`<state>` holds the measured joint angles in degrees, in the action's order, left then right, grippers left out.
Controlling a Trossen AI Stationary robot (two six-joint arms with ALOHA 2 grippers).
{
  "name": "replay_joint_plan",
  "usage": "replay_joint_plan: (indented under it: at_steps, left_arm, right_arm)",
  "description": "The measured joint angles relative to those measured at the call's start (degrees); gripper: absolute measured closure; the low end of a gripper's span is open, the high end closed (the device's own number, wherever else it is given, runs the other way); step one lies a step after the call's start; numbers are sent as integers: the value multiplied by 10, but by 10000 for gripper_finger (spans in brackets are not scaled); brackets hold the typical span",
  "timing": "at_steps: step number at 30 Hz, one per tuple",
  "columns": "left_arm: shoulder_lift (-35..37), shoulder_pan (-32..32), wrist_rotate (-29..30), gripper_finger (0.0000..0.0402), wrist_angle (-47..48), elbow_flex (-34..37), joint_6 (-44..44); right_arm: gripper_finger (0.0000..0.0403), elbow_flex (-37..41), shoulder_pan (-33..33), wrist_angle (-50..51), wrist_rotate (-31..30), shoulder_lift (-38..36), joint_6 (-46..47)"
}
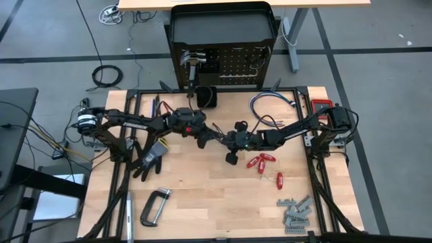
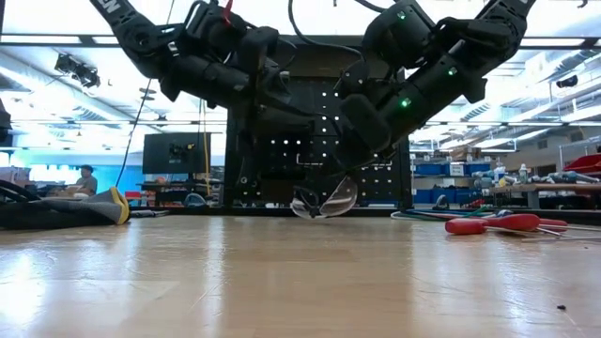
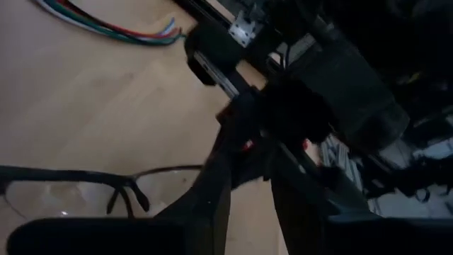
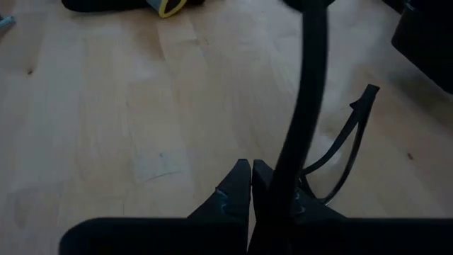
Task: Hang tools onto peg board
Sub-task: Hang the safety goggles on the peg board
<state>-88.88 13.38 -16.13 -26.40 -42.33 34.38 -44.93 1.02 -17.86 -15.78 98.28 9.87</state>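
Fig.: right gripper (image 4: 256, 185) pinched on glasses (image 2: 322, 201) temple; left gripper (image 3: 248, 188) part-open beside frame. Risk: thin arm twists, glasses drop before peg board (image 1: 233, 66).

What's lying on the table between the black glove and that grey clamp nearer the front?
Nothing: in the high view, only bare wood separates the black glove from the grey clamp.

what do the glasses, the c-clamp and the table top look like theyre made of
Glasses: thin dark frame, probably plastic, with clear glossy lenses.
C-clamp: grey metal by its dull sheen.
Table top: pale wood, visible grain, smooth finish.
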Motion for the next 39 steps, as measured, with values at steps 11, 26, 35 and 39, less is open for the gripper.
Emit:
replay_joint_plan:
  at_steps: [11, 26, 35, 39]
  left_arm:
    - [0, 1, -2, 331, -39, 0, 10]
    - [0, 2, -30, 354, -34, 0, -7]
    - [0, 2, -23, 396, -35, 0, -15]
    - [0, 2, -14, 398, -41, 0, -15]
  right_arm:
    - [380, 0, 0, 1, -2, 0, 0]
    - [382, 0, 0, 0, -12, 0, 6]
    - [373, 0, 0, 1, -21, 0, 9]
    - [360, 0, 6, -3, -26, -1, 5]
